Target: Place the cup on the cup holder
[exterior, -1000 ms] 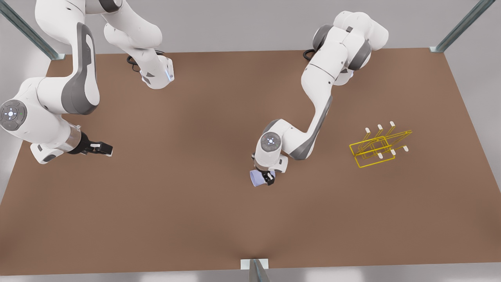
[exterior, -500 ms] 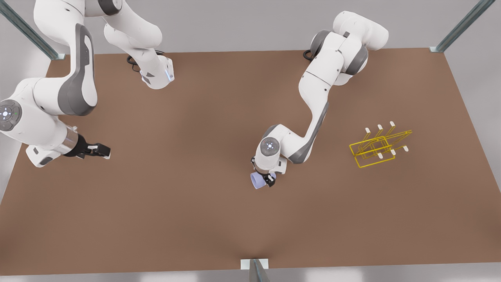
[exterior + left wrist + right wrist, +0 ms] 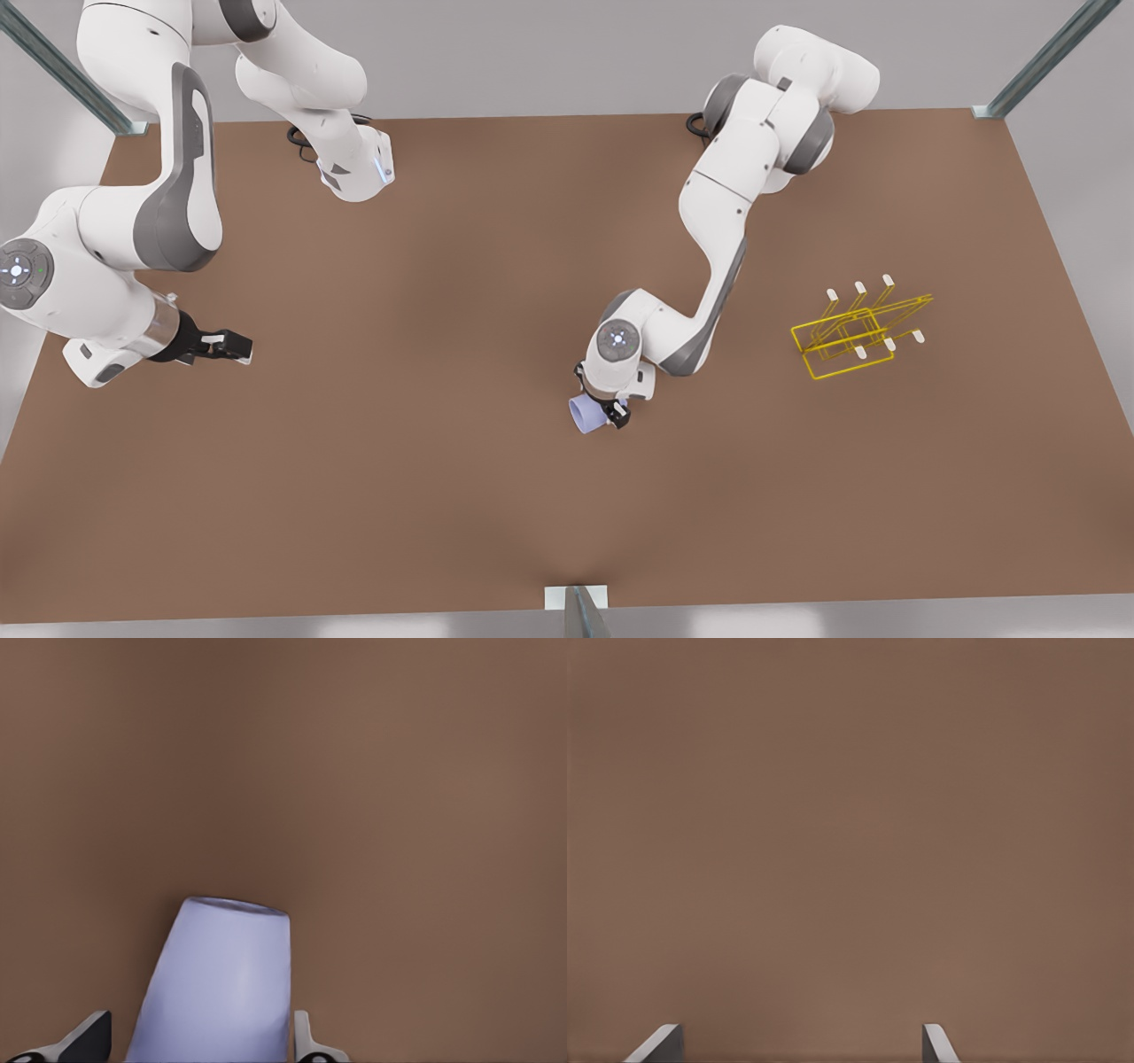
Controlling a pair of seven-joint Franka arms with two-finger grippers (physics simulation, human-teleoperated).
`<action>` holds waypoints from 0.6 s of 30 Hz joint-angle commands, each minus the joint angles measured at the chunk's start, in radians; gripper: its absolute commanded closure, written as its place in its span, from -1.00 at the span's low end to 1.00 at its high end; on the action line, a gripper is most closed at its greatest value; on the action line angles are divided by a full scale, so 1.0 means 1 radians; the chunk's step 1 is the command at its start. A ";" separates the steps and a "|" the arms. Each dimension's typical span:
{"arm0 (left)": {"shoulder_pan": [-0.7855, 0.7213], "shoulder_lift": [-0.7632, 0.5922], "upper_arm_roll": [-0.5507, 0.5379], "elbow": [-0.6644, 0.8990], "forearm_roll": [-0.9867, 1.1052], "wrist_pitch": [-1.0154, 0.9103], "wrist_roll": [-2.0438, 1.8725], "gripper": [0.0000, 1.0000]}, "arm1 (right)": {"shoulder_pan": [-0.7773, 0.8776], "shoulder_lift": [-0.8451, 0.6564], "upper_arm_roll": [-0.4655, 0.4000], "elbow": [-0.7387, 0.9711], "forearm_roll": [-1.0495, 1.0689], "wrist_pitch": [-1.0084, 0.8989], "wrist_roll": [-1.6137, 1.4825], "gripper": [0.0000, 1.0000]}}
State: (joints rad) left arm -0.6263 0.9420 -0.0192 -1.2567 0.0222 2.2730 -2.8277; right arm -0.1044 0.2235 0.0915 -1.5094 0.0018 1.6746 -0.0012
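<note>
The lavender-blue cup (image 3: 583, 415) is near the middle of the brown table, and my left gripper (image 3: 608, 413) is shut on it. In the left wrist view the cup (image 3: 221, 983) stands between the two fingertips (image 3: 306, 1047), its flat end pointing away. The yellow wire cup holder (image 3: 855, 335) with white-tipped prongs stands well off to the front view's right, apart from the cup. My right gripper (image 3: 232, 346) waits at the front view's left, open and holding nothing; its fingertips (image 3: 660, 1043) frame bare table.
The brown table (image 3: 443, 496) has metal frame posts at its far corners and a bracket (image 3: 576, 598) at the middle of its near edge. Both arm bases stand at the far edge.
My left gripper and the cup drifted slightly toward the front view's right and the near edge. The right arm shifted a little at the front view's left.
</note>
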 commanded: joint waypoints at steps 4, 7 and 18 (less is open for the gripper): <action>-0.009 0.020 0.001 0.002 -0.005 0.022 0.017 -1.00 | 0.000 0.019 -0.001 0.021 0.000 0.004 -0.017 -1.00; -0.012 0.020 -0.008 0.007 -0.008 0.029 0.011 -1.00 | 0.000 0.022 -0.001 0.021 0.001 0.007 -0.016 -1.00; -0.050 0.035 -0.011 0.013 -0.015 0.065 -0.013 -1.00 | -0.001 0.027 0.001 0.021 0.007 0.020 -0.017 -1.00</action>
State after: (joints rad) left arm -0.6768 0.9787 -0.0307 -1.2446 0.0100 2.3233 -2.8317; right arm -0.1054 0.2512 0.0918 -1.4885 0.0053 1.6906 -0.0108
